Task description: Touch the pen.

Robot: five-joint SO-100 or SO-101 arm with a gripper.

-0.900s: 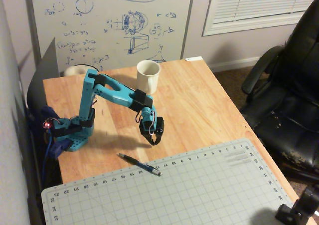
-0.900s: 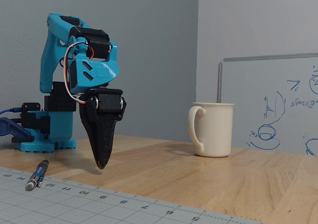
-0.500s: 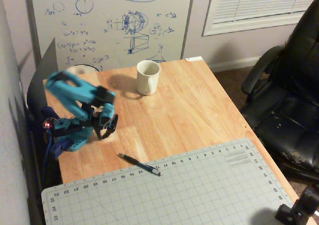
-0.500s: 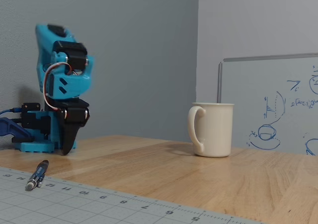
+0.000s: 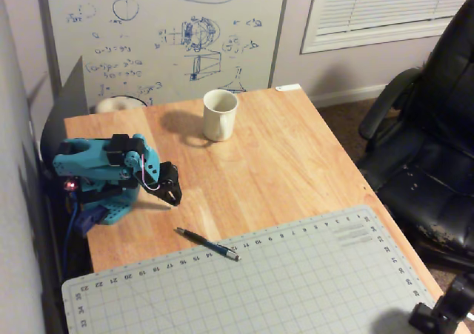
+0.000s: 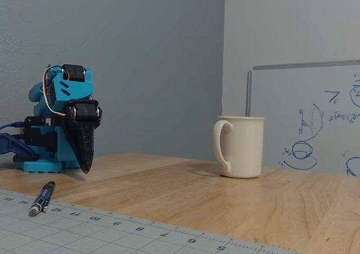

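Pen (image 6: 43, 198), on mat (image 5: 296, 289) edge: untouched. Gripper (image 5: 175, 198) is folded near base, apart from pen; jaws seem together. Whole approach remains.

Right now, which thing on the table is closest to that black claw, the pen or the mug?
The pen. It lies just below the gripper in the overhead view, half on the cutting mat. The mug stands upright at the table's far edge, clearly farther off.
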